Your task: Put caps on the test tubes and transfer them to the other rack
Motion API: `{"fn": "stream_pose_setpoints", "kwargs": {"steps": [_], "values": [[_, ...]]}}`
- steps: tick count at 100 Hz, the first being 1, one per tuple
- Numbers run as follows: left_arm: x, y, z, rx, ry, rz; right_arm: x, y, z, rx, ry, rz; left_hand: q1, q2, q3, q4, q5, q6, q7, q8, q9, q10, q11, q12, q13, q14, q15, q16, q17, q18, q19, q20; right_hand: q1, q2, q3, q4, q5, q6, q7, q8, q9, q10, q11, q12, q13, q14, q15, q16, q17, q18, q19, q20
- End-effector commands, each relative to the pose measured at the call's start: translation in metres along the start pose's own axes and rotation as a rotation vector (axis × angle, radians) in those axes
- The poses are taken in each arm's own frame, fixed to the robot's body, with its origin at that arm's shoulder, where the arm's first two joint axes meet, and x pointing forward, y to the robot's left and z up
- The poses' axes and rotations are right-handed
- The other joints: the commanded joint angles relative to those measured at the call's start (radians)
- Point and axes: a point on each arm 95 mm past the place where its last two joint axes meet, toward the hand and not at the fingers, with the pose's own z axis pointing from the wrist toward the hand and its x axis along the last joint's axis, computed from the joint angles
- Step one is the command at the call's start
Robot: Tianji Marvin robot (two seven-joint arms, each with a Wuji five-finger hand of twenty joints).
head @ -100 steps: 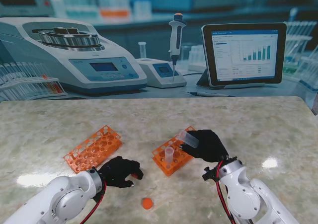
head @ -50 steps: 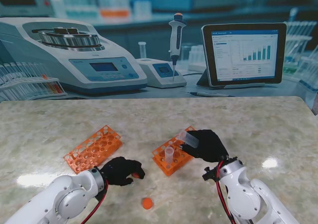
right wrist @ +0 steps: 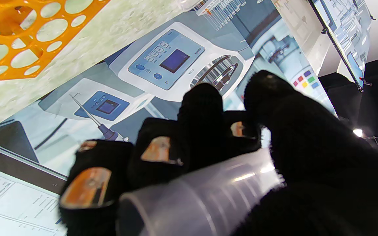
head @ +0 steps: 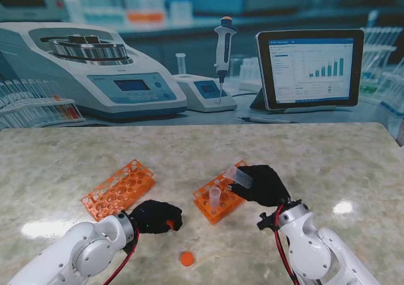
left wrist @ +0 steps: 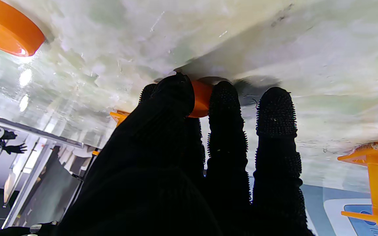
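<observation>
My left hand (head: 153, 217) rests low on the table, its fingertips partly open around a small orange cap (head: 170, 224). The left wrist view shows that cap (left wrist: 201, 98) between the thumb and fingers (left wrist: 226, 108) against the marble. A second orange cap (head: 187, 258) lies loose nearer to me. My right hand (head: 266, 184) is shut on a clear uncapped test tube (head: 238, 175), held tilted over the right orange rack (head: 228, 200). One more open tube (head: 215, 196) stands in that rack. The held tube (right wrist: 202, 200) shows at the bottom of the right wrist view.
An orange rack (head: 118, 188) with no tubes in it lies to the left, just beyond my left hand. Along the far edge of the table is a printed lab backdrop with a centrifuge (head: 95, 70), a pipette (head: 223, 48) and a tablet (head: 309, 67).
My left hand has barely moved and its fingers have closed in on the orange cap. The right hand and its tube have stayed still.
</observation>
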Motion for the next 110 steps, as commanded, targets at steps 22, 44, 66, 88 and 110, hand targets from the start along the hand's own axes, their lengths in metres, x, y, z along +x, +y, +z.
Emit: {"fn": "stream_pose_setpoints", "kwargs": {"steps": [22, 44, 66, 88, 110], "values": [[-0.004, 0.028, 0.000, -0.050, -0.013, -0.043, 0.003, -0.002, -0.003, 0.000, 0.002, 0.010, 0.088, -0.058, 0.061, 0.020, 0.035, 0.014, 0.051, -0.010, 0.173, 0.049, 0.101, 0.053, 0.012, 0.007, 0.012, 0.053, 0.088, -0.016, 0.017, -0.047, 0.051, 0.016, -0.002, 0.007, 0.032, -0.056, 0.042, 0.040, 0.020, 0.062, -0.002, -0.004, 0.052, -0.147, 0.137, 0.028, 0.037, -0.038, 0.127, -0.014], [-0.008, 0.032, 0.003, -0.046, -0.020, -0.054, 0.003, -0.002, -0.003, -0.001, 0.002, 0.011, 0.072, -0.086, 0.151, 0.002, 0.015, 0.033, 0.050, 0.006, 0.100, 0.060, 0.169, 0.007, -0.020, 0.010, -0.013, 0.101, 0.101, -0.047, -0.026, -0.032, 0.050, 0.016, -0.003, 0.006, 0.032, -0.056, 0.042, 0.041, 0.019, 0.064, -0.002, -0.004, 0.052, -0.146, 0.136, 0.028, 0.036, -0.037, 0.126, -0.015], [-0.008, 0.032, 0.003, -0.052, -0.015, -0.048, 0.003, -0.002, -0.003, 0.000, 0.003, 0.014, 0.069, -0.102, 0.197, -0.009, 0.034, 0.051, 0.041, 0.003, 0.082, 0.074, 0.193, -0.036, -0.014, 0.023, -0.045, 0.126, 0.124, -0.042, -0.047, -0.063, 0.050, 0.015, -0.003, 0.006, 0.032, -0.056, 0.042, 0.041, 0.019, 0.063, -0.002, -0.004, 0.052, -0.146, 0.136, 0.028, 0.036, -0.037, 0.126, -0.015], [-0.008, 0.027, 0.001, -0.043, -0.008, -0.044, 0.003, -0.002, -0.003, 0.000, 0.004, 0.016, 0.072, -0.102, 0.199, -0.012, 0.059, 0.059, 0.036, -0.007, 0.092, 0.082, 0.189, -0.046, -0.004, 0.034, -0.060, 0.133, 0.133, -0.038, -0.060, -0.072, 0.051, 0.015, -0.004, 0.005, 0.032, -0.056, 0.041, 0.041, 0.020, 0.064, -0.002, -0.004, 0.052, -0.146, 0.136, 0.028, 0.036, -0.037, 0.126, -0.015], [-0.006, 0.021, 0.002, -0.017, 0.004, -0.051, 0.003, -0.002, -0.003, -0.001, 0.005, 0.020, 0.077, -0.099, 0.199, -0.015, 0.063, 0.064, 0.032, -0.009, 0.085, 0.085, 0.187, -0.044, -0.005, 0.037, -0.072, 0.140, 0.131, -0.033, -0.072, -0.077, 0.051, 0.014, -0.004, 0.005, 0.032, -0.057, 0.041, 0.042, 0.020, 0.064, -0.003, -0.004, 0.052, -0.146, 0.135, 0.027, 0.036, -0.037, 0.126, -0.015]]}}
